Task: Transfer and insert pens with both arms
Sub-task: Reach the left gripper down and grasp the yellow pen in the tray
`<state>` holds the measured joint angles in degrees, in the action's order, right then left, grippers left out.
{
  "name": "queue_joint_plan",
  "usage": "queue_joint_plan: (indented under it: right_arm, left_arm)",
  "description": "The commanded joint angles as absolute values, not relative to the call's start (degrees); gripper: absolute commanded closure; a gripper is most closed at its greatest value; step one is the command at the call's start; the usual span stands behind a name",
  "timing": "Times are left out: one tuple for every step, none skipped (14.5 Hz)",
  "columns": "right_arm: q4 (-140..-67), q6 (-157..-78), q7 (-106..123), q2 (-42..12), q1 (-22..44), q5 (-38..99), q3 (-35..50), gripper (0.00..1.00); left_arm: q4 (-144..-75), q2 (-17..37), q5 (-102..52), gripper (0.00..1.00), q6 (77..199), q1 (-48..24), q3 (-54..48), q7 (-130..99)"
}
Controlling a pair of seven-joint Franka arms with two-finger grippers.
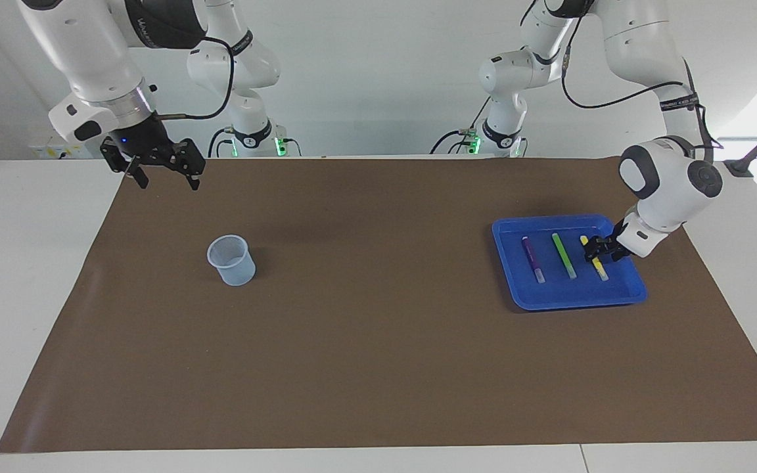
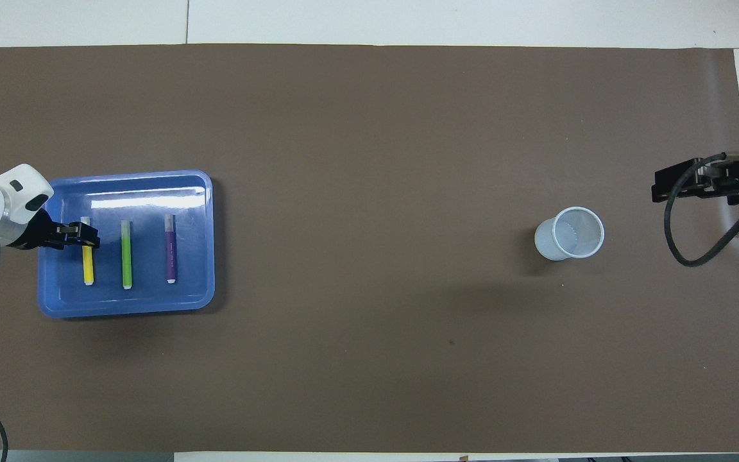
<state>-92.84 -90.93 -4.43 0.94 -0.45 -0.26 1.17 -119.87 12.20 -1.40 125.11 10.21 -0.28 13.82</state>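
Observation:
Three pens lie side by side in a blue tray at the left arm's end of the table: a purple pen, a green pen and a yellow pen. My left gripper is down in the tray, set across the yellow pen, which still lies flat. My right gripper hangs open and holds nothing, above the brown mat's edge at the right arm's end.
A pale mesh cup stands upright on the brown mat toward the right arm's end. Two smaller white arms stand at the robots' side of the table. White tabletop borders the mat.

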Motion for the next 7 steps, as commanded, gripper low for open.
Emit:
queue_joint_plan:
  right_arm:
    - [-93.7, -91.0, -4.7, 1.8, -0.9, 0.9, 1.5, 0.0]
    - [-93.7, -91.0, -4.7, 1.8, -0.9, 0.9, 1.5, 0.0]
    - [-93.7, -91.0, -4.7, 1.8, -0.9, 0.9, 1.5, 0.0]
    - [-93.7, -91.0, -4.7, 1.8, -0.9, 0.9, 1.5, 0.0]
    - [-93.7, -91.0, -4.7, 1.8, -0.9, 0.8, 1.5, 0.0]
    - [-93.7, -91.0, -4.7, 1.8, -0.9, 0.8, 1.5, 0.0]
    - [-93.7, -91.0, -4.8, 1.8, -0.9, 0.9, 1.5, 0.0]
  left_arm:
    - [-122.3, 10.8, -1.5, 0.28, 127.0, 10.5, -0.4, 14.1]
    - [-122.4, 10.9, -1.5, 0.3, 127.3, 10.5, -0.4, 14.1]
    - [-122.5, 10.9, -1.5, 0.33, 127.3, 10.6, -0.4, 14.1]
    - [-122.7, 10.9, -1.5, 0.38, 127.3, 10.6, -0.4, 14.1]
    - [-122.9, 10.9, -1.5, 0.41, 127.3, 10.7, -0.4, 14.0]
    - [-123.0, 10.9, -1.5, 0.42, 127.3, 10.9, -0.4, 13.3]
    - [-123.3, 11.0, -1.5, 0.42, 127.4, 10.9, -0.4, 12.9]
